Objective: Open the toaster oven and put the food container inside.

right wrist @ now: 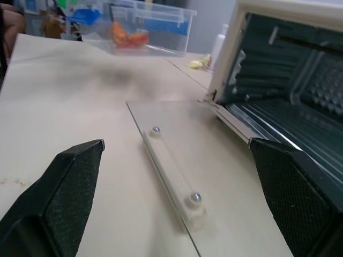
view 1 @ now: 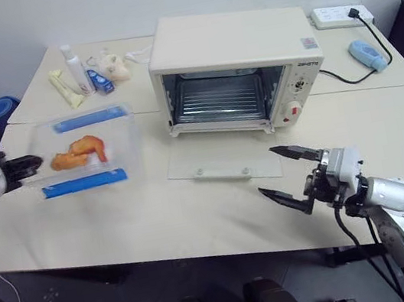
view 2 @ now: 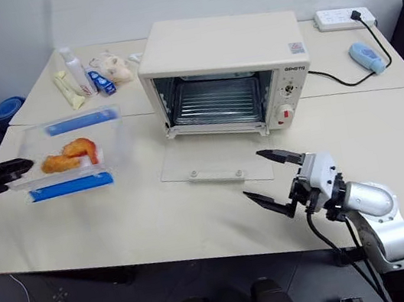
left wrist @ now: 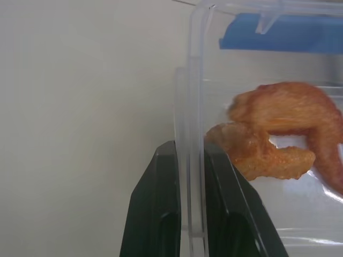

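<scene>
On the counter (view 1: 197, 214) sits the toaster oven (view 1: 235, 68), door (view 1: 223, 161) dropped flat in front, cavity and wire rack exposed. Left claw (left wrist: 188, 203) pinched shut on the food container (view 1: 86, 151) wall, one finger either side; container tilted, looks raised off the counter, left of the oven, orange-brown food inside, blue strips on both long sides. Right claw (view 1: 290, 176) spread wide, holding nothing, near the door's front right corner. Bottles and small packets at back left; power strip and cable behind the oven at right.
</scene>
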Motion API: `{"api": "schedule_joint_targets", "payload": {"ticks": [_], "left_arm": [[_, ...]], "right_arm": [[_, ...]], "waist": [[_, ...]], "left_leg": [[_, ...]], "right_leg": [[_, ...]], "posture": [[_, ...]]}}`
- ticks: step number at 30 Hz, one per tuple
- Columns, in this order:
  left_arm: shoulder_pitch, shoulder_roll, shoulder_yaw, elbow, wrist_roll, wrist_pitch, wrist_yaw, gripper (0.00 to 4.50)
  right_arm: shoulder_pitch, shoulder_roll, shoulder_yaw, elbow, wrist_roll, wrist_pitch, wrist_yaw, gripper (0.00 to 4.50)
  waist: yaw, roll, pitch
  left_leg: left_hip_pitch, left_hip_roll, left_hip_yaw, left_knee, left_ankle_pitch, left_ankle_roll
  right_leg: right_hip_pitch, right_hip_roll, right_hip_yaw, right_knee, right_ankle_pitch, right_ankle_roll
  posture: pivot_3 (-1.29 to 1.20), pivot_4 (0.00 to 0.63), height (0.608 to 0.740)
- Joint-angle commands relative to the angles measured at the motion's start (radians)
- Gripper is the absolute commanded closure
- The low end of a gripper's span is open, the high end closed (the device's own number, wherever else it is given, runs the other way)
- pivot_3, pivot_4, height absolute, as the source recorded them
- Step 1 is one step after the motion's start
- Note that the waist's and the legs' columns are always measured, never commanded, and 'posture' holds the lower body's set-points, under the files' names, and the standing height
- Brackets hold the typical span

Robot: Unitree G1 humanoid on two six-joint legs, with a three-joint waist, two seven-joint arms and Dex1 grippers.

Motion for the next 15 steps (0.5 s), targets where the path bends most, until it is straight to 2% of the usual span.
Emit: {"api": "schedule_joint_targets", "payload": {"ticks": [1, 4, 7, 15], "left_arm": [[-0.051, -0.102, 0.001, -0.17, -0.04, 0.093, 0.057, 4.3], [-0.07, -0.17, -0.092, -0.256, -0.052, 0.095, 0.105, 4.3], [-0.129, -0.284, -0.111, -0.251, -0.067, 0.095, 0.167, 4.3], [-0.254, -0.459, -0.183, -0.16, 0.043, 0.093, 0.218, 4.3]], "right_arm": [[0.052, -0.016, -0.062, -0.022, -0.002, -0.025, -0.021, 0.0], [0.104, -0.016, -0.089, -0.05, -0.009, -0.03, -0.043, 0.0], [0.172, -0.011, -0.119, -0.098, -0.009, -0.029, -0.07, 0.0], [0.285, 0.031, -0.139, -0.199, -0.035, -0.039, -0.163, 0.0]], "waist": [[0.0, 0.0, 0.0], [-0.006, 0.0, 0.0], [-0.01, -0.001, 0.0], [-0.018, -0.001, 0.001]], "left_leg": [[0.0, 0.0, 0.0, 0.0, 0.0, 0.0], [0.0, 0.001, 0.0, 0.001, 0.0, -0.001], [0.0, 0.001, 0.001, 0.0, 0.0, -0.001], [0.001, 0.003, 0.003, 0.001, 0.001, -0.002]], "right_leg": [[0.0, 0.0, 0.0, 0.001, 0.0, 0.0], [0.0, 0.002, 0.001, 0.001, 0.0, 0.0], [0.0, 0.003, 0.001, 0.001, 0.0, 0.0], [0.0, 0.006, 0.004, 0.002, 0.0, 0.0]], "posture": [[0.0, 0.15, 0.74], [0.0, 0.15, 0.74], [0.0, 0.15, 0.74], [0.0, 0.15, 0.74]]}}
